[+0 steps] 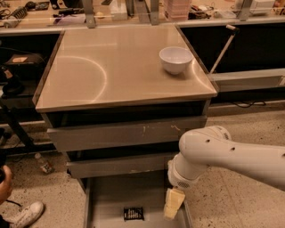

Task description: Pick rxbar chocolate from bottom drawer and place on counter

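Note:
The rxbar chocolate is a small black wrapper lying flat on the floor of the open bottom drawer, near the frame's lower edge. My gripper hangs from the white arm over the drawer's right side, to the right of the bar and apart from it. The counter is the square tan top above the drawers, with a curved arc mark at its left.
A white bowl stands at the counter's right rear. Two shut drawers with scuffed fronts sit above the open one. A cluttered bench runs behind. A person's shoe is on the floor at lower left.

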{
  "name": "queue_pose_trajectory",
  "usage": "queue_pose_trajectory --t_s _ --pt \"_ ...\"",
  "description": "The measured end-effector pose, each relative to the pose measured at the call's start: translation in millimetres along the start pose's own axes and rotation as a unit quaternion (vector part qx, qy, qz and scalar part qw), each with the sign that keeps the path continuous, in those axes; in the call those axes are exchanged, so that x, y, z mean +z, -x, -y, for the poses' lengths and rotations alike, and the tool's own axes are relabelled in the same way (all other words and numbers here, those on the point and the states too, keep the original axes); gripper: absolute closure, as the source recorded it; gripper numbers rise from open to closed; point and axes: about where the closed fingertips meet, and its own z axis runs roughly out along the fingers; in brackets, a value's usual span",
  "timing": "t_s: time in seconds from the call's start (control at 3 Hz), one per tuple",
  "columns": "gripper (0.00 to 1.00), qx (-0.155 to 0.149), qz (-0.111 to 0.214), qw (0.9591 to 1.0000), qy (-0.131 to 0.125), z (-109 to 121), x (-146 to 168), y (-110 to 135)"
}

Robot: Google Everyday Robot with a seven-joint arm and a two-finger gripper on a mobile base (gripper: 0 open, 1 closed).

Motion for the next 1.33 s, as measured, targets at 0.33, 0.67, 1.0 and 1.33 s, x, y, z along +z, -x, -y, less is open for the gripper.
queue_pose_trajectory --t_s 0.33,0.67,1.0,1.33 --pt "0.0 0.027 -0.004 0.9996 -0.005 18.8 42.8 -24.6" --pt "0.0 0.054 0.007 0.9985 -0.002 43.6 93.4 -49.3" --pt "0.0 0.06 0.008 0.9981 0.014 37.2 109.4 -53.3" --pt "0.0 0.06 0.008 0.9981 0.014 37.2 109.4 -53.3"
